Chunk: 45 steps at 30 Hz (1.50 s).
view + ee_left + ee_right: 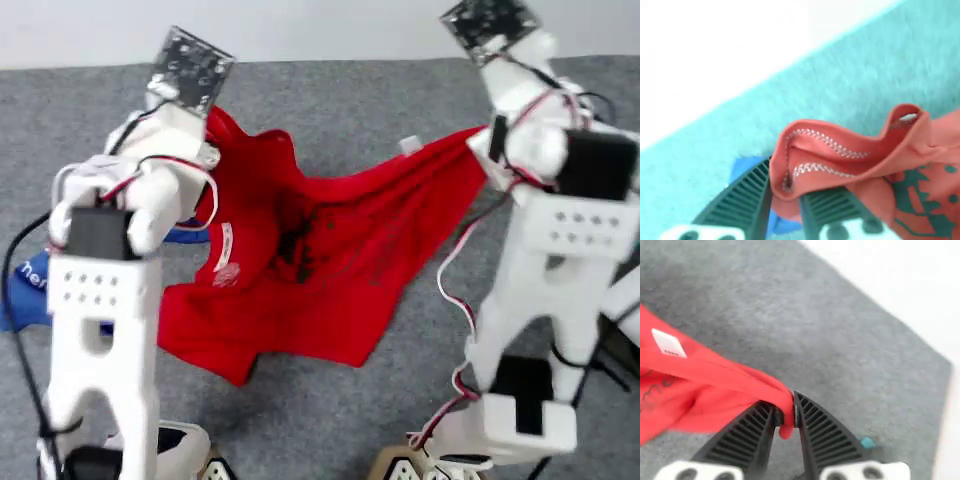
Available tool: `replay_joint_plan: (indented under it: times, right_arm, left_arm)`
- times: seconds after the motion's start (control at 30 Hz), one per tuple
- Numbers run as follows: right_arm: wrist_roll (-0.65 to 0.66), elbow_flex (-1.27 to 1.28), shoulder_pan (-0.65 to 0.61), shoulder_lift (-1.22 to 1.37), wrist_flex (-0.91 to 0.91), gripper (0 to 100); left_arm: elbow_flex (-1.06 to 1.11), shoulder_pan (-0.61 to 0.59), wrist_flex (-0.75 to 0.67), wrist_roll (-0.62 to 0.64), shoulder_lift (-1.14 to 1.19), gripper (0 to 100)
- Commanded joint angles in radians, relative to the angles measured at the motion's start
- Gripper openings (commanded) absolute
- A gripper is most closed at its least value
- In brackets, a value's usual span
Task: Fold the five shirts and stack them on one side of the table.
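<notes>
Red printed cloth shirt [330,270] lay strung across the grey felt counter [330,120], long axis running tool to tool. Left tool [785,187] closed on its stitched hem; right tool [785,415] pinched the opposite corner.

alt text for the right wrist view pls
The right gripper pinches an edge of the red shirt, lifting it so the cloth stretches away over the grey table. A white tag shows on the shirt.
</notes>
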Motion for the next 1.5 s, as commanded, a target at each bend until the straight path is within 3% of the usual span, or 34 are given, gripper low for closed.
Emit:
replay_joint_plan:
  times: [0.0,0.47,0.67,0.8,1.03,1.47]
  right_arm:
    - [-0.014,0.025,0.013,-0.117,0.036,1.1]
    - [-0.009,0.121,0.016,-0.483,0.033,1.1]
    - [-0.008,0.121,0.016,-0.665,0.033,1.1]
    - [0.055,0.121,0.053,-0.779,0.031,1.1]
    - [0.083,0.121,0.206,-0.914,0.031,1.1]
    - [0.083,0.121,0.305,-1.115,0.031,1.1]
  left_arm:
    - [-0.041,0.006,0.009,0.017,-0.114,0]
    - [-0.041,0.006,0.000,0.011,-0.456,0]
    - [-0.038,0.006,-0.077,0.011,-0.612,0]
    - [-0.038,0.003,-0.101,0.006,-0.687,0]
    - [-0.041,-0.003,-0.101,-0.166,-0.787,0]
    - [-0.128,-0.006,-0.229,-0.301,-0.879,0]
